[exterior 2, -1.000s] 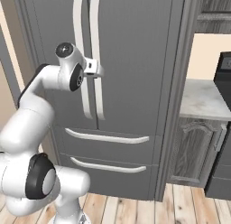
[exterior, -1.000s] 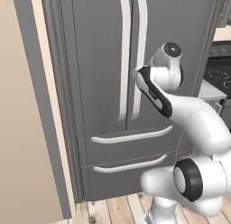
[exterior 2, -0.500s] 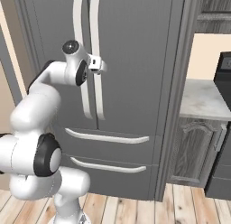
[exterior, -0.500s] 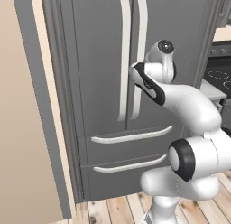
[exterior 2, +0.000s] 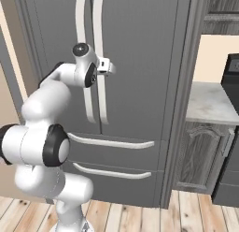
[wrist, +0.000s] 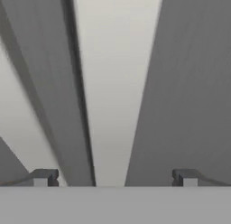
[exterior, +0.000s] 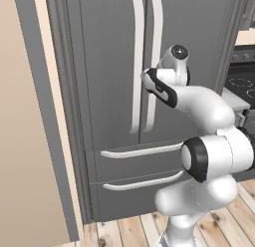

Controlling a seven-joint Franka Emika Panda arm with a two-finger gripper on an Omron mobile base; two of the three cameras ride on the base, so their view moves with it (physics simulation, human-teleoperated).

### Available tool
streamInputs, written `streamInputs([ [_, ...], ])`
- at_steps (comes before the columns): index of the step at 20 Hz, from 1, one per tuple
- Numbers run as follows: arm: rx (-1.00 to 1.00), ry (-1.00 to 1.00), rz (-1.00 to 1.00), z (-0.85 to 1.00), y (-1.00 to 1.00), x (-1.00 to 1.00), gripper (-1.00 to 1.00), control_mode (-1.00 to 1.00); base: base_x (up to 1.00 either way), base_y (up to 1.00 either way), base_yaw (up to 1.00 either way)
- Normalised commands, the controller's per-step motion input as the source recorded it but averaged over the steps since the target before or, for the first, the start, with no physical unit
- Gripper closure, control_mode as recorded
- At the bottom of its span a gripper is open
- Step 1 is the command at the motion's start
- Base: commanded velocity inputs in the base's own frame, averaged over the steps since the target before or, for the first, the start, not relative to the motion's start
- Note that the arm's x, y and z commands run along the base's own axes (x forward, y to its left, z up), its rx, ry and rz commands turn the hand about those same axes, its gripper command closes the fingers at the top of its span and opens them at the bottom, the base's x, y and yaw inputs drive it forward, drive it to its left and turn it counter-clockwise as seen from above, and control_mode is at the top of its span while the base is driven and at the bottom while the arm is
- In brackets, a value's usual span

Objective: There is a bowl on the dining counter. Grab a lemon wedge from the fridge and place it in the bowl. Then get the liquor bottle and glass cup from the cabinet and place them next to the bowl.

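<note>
A: Where are the fingers point(wrist: 115, 178) now?

B: They are spread as wide as they go and they hold nothing. In the hand view the 2 dark tips stand far apart, and a pale vertical handle point(wrist: 118, 83) of the fridge point(exterior: 109, 66) runs up between them, a little nearer to the left tip. In the right base view the hand is just in front of the right door's handle point(exterior 2: 100, 62), at about the middle of its height.

A: So the fridge is closed?

B: Yes, both doors look shut, and the 2 drawers below the fingers too. The lemon wedge must be inside, so I cannot see it. The bowl, the bottle and the cup are elsewhere, not in front of the robot.

A: What can go wrong from here, in your opinion?

B: I see 3 risks. First, there are 2 handles very close together. The second handle point(wrist: 18, 105) lies just left of the left tip, so if the fingers drift to that side before they close, a tip may land on it or slip between the 2 handles, and the grip will be bad.

A: And the second risk?

B: If the fingers close before the handle is deep enough between them, only the tips will catch it, and they may slide off when the arm pulls.

A: The third?

B: The door turns on a hinge. If the arm pulls straight back and does not follow the arc, the handle may twist out of the fingers.
</note>
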Motion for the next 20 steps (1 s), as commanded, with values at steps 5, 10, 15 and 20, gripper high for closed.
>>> streamInputs([
  [5,0.00,0.00,0.00,-0.12,-0.01,0.49,-1.00,-1.00,0.00,0.00,0.00],
  [10,0.00,0.00,0.00,-0.17,0.00,0.54,-1.00,-1.00,0.00,0.00,0.00],
  [15,0.00,0.00,0.00,-0.22,0.00,0.41,-1.00,-1.00,0.00,0.00,0.00],
  [20,0.00,0.00,0.00,-0.27,0.00,0.38,1.00,-1.00,0.00,0.00,0.00],
])
